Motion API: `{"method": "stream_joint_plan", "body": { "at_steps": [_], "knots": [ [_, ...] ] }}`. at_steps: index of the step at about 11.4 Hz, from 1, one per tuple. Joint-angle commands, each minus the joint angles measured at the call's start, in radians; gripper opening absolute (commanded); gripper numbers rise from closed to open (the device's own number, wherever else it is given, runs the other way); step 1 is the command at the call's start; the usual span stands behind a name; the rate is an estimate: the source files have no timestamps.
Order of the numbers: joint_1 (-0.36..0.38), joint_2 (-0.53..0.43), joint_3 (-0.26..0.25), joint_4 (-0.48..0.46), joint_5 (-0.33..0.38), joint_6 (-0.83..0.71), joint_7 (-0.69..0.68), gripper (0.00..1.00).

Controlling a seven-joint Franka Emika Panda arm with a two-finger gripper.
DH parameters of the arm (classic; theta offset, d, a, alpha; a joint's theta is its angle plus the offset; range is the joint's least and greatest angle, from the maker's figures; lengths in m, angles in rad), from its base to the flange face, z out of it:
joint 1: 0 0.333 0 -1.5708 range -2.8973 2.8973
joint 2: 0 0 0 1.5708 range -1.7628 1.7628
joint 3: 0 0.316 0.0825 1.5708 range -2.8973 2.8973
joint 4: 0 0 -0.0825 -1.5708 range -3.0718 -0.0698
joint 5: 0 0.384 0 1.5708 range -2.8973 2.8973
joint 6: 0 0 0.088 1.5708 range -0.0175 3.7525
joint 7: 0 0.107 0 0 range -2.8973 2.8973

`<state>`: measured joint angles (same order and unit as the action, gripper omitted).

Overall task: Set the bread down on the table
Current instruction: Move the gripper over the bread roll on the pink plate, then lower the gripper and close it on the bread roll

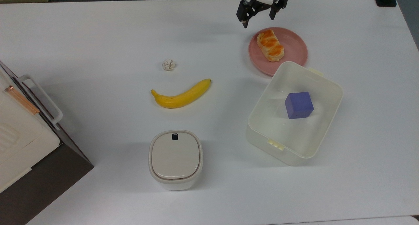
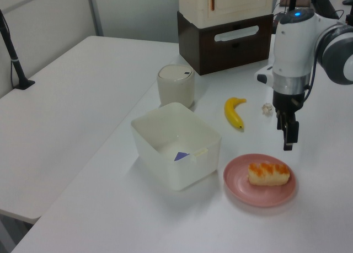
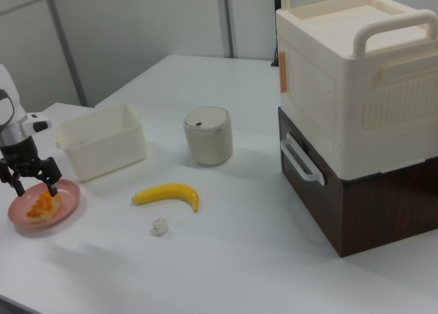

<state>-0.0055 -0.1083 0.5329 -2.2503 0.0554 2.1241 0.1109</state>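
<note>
The white robot arm (image 2: 295,54) reaches straight down, its wrist vertical, carrying a black two-finger hand (image 1: 258,18) whose fingers (image 3: 17,186) point downward and stand spread apart with nothing between them, hanging in the air above the bench.

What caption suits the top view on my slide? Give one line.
Open gripper poised near the bread on its pink plate, beside a banana and a tub.

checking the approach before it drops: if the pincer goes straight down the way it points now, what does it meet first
Probably the pink plate near its rim, or the bread on it. The open pincer hangs just above that end of the bread in the right view; depth is unclear, so bare table is possible.
</note>
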Motion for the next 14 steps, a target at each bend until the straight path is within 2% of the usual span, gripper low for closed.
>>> {"method": "stream_joint_plan", "body": {
  "at_steps": [1, 9, 14],
  "knots": [
    [0.016, 0.042, -0.008, -0.015, 0.021, 0.066, 0.009, 1.0],
    [0.038, 0.2, -0.01, 0.047, 0.004, 0.138, 0.007, 1.0],
    [0.058, 0.286, -0.01, 0.077, -0.041, 0.188, 0.007, 1.0]
  ]
}}
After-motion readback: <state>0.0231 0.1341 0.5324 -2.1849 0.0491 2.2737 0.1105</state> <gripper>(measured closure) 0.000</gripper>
